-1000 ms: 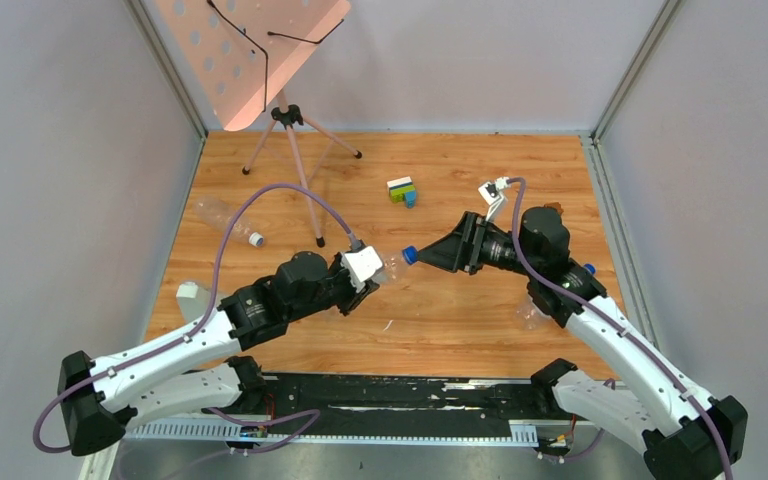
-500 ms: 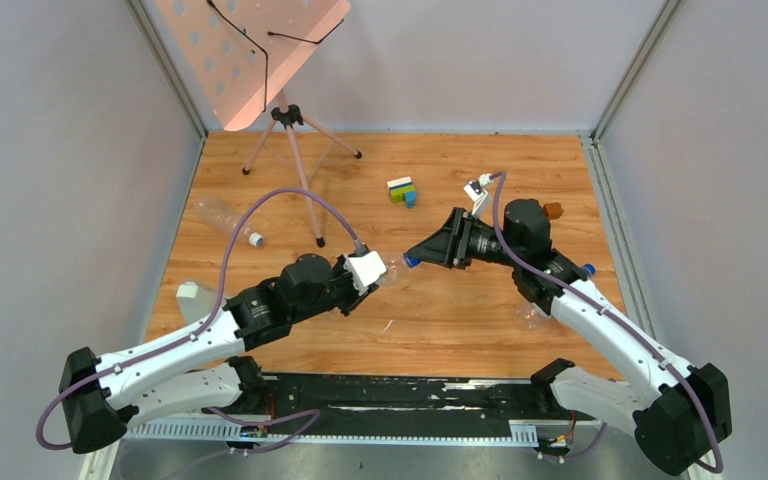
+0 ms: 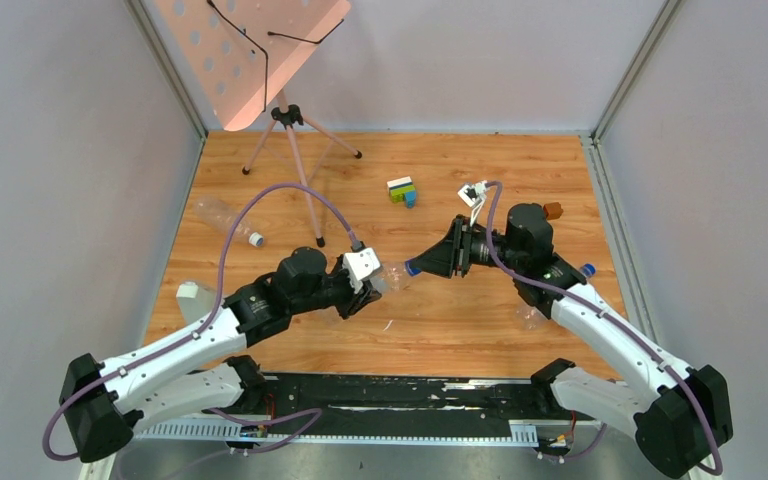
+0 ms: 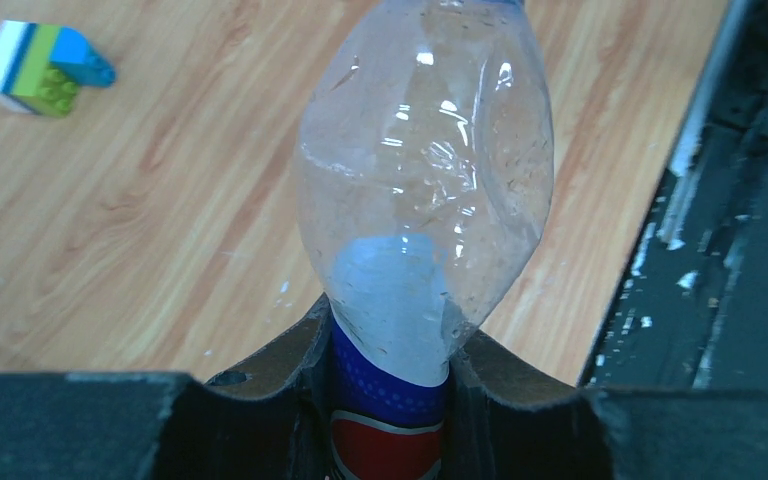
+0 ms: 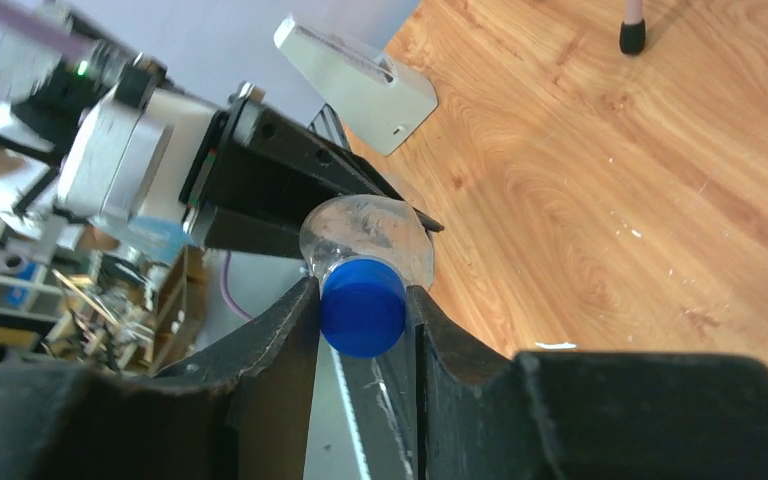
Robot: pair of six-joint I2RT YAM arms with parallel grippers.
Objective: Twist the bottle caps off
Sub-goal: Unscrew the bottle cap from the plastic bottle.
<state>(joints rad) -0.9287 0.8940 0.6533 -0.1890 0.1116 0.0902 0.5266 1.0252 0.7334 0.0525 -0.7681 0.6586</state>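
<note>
A clear bottle (image 3: 392, 275) with a blue label hangs over the table's middle, neck pointing right. My left gripper (image 3: 372, 284) is shut on its labelled body (image 4: 425, 180), with the jaws pressed on both sides (image 4: 390, 345). My right gripper (image 3: 415, 268) is shut on the bottle's dark blue cap (image 5: 363, 307); both fingers touch the cap's sides. A second clear bottle (image 3: 220, 216) with a whitish cap (image 3: 256, 240) lies at the left. A third bottle (image 3: 532, 316) lies partly hidden under my right arm, and a blue cap (image 3: 588, 269) shows beside that arm.
A blue-yellow-green-white toy block cluster (image 3: 401, 190) sits at the back centre, with a small brown cube (image 3: 553, 210) to its right. A tripod stand (image 3: 290, 130) holds a pink perforated board at the back left. A whitish object (image 3: 191, 297) lies at the left edge. Grey walls enclose the table.
My right gripper moved left onto the blue cap and closed on it. The left arm shifted slightly, still holding the bottle.
</note>
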